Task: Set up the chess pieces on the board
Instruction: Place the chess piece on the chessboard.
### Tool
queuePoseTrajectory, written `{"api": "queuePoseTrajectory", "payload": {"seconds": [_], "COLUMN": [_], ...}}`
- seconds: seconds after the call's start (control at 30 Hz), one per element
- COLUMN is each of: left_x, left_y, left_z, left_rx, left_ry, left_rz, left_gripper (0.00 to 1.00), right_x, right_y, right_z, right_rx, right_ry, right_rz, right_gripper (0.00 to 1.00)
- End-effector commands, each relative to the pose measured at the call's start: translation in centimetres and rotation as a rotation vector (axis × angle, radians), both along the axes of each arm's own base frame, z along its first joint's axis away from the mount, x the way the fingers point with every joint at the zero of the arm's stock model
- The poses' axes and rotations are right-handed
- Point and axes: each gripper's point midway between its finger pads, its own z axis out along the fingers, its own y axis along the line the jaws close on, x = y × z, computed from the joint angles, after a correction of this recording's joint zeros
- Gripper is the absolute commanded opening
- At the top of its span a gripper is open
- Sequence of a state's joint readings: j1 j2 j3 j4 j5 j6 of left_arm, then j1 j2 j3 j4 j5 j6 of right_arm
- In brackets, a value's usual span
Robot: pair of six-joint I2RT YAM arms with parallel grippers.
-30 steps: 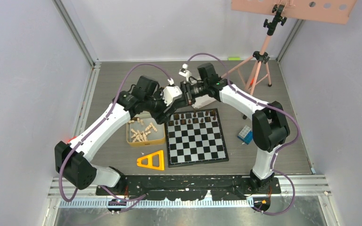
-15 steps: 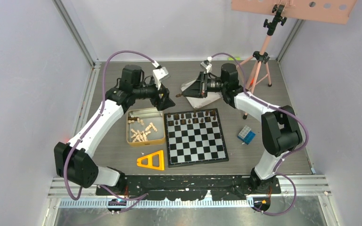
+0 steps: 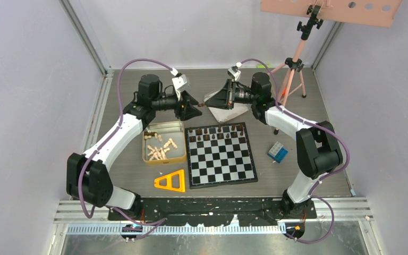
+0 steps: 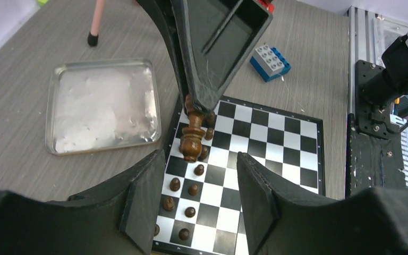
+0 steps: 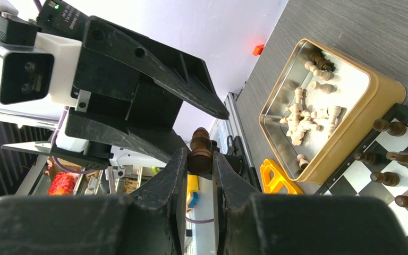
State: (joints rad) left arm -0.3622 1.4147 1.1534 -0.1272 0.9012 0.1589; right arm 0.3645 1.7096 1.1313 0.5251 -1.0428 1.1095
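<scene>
The board (image 3: 222, 159) lies flat at the table's middle, with dark chess pieces (image 3: 218, 133) standing on its two far rows. Pale chess pieces (image 3: 159, 149) lie in a gold tin (image 3: 176, 157) left of it. Behind the board the two grippers face each other tip to tip in the air. My right gripper (image 5: 199, 159) is shut on a tall dark piece (image 5: 200, 146), which sticks out past its fingertips. In the left wrist view that piece (image 4: 193, 135) hangs just ahead of my left gripper (image 4: 201, 159), which is open with nothing between its fingers (image 4: 143, 202).
A silver tin lid (image 4: 103, 106) lies behind the board's far edge. A yellow triangle (image 3: 171, 181) sits near the front, a blue block (image 3: 276, 152) right of the board. A pink tripod (image 3: 292, 69) stands at the back right.
Both grippers have lifted away from the board's far-left corner. They now point at each other, the right one still holding the dark piece. The left jaws narrowed somewhat.
</scene>
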Motion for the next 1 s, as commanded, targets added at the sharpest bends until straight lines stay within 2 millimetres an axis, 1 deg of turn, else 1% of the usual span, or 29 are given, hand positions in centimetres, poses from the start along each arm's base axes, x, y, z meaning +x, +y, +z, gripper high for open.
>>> {"api": "queuePoseTrajectory", "payload": {"seconds": [0.0, 0.13, 0.27, 0.43, 0.67, 0.77, 0.87, 0.97], "left_x": [0.70, 0.72, 0.46, 0.40, 0.51, 0.46, 0.41, 0.34], "left_y": [-0.72, -0.94, -1.02, -1.07, -1.23, -1.32, -1.38, -1.42], "left_z": [2.70, 3.06, 2.58, 2.48, 2.66, 2.65, 2.67, 2.98], "left_rx": [-0.085, -0.098, -0.098, -0.104, -0.113, -0.116, -0.119, -0.126], "left_ry": [-0.098, -0.093, -0.082, -0.076, -0.068, -0.061, -0.055, -0.054], "left_rz": [-0.031, -0.043, -0.056, -0.060, -0.063, -0.067, -0.071, -0.074], "left_gripper": [0.53, 0.46, 0.40, 0.34, 0.19, 0.17, 0.10, 0.00], "right_x": [-0.84, -0.78, -0.71, -0.59, -0.56, -0.54, -0.48, -0.41], "right_y": [-0.31, -0.29, -0.28, -0.24, -0.23, -0.23, -0.22, -0.20], "right_z": [2.94, 2.93, 2.94, 2.86, 2.81, 2.82, 2.77, 2.50], "right_rx": [0.040, 0.040, 0.040, 0.041, 0.041, 0.041, 0.041, 0.038], "right_ry": [-0.099, -0.099, -0.099, -0.096, -0.095, -0.095, -0.095, -0.092], "right_rz": [-0.003, -0.004, -0.005, -0.007, -0.008, -0.010, -0.012, -0.013], "right_gripper": [0.01, 0.01, 0.01, 0.01, 0.01, 0.01, 0.01, 0.01]}}
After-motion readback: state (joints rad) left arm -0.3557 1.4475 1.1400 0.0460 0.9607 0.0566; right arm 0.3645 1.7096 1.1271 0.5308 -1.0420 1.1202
